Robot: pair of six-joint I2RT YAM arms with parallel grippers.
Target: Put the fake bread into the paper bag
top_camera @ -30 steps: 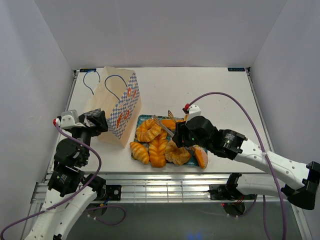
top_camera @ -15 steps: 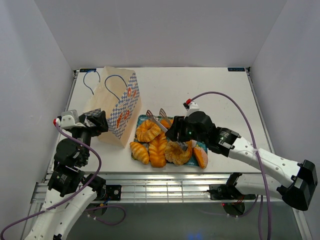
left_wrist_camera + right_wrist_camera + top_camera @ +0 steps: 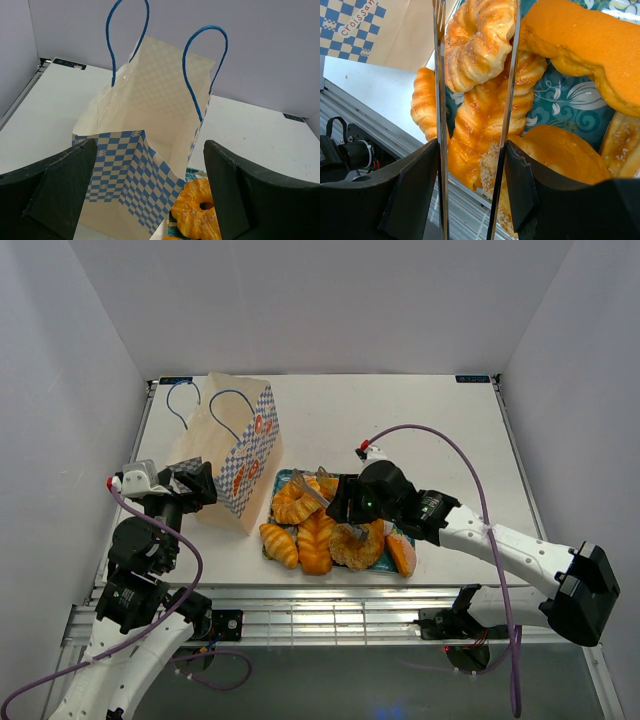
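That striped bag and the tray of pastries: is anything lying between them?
No. From the top view, only bare table separates the paper bag from the tray.

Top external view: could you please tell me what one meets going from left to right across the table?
Open left gripper → upright cream paper bag with blue-checkered sides → glossy golden toy pastries on the teal floral tray → right gripper with long metal tongs → white and black right arm.

The paper bag [image 3: 145, 165] stands open at the top, with only its two blue handles [image 3: 202, 70] arching over the mouth. Pastries [image 3: 315, 530] crowd the tray [image 3: 560, 100] beside it.
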